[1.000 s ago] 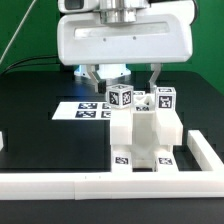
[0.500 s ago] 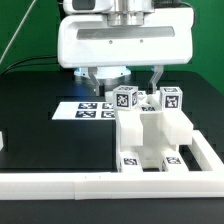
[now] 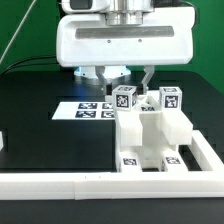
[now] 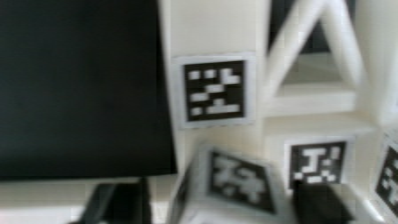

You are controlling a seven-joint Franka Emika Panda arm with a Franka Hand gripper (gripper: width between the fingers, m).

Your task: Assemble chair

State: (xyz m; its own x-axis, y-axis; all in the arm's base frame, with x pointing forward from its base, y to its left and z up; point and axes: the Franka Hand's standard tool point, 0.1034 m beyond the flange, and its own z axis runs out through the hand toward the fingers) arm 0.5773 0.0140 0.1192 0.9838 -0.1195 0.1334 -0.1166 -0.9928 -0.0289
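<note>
The pincer [image 3: 127, 78] hangs just behind the chair's two tagged uprights [image 3: 123, 98], its fingers [image 3: 148, 76] partly spread; they are closing but pinch nothing yet. The white chair [image 3: 150, 135] stands on the black tabletop [image 3: 50, 135] near its front edge, against the white border rail [image 3: 60, 183]. The marker board [image 3: 85, 109] lies beside it.

chair [image 3: 148, 135]: matt white plastic, smooth blocky faces, no shine
chair tags [image 4: 215, 90]: flat black-and-white printed squares, paper-like, matt
surface [image 3: 50, 140]: black, matt, even
marker board [image 3: 88, 109]: thin flat white sheet, matt, printed black
border rail [image 3: 60, 184]: white, smooth, plastic-looking, dull
hand [image 3: 120, 79]: glossy white housing, smooth; fingers [image 3: 148, 76] light grey and matt
</note>
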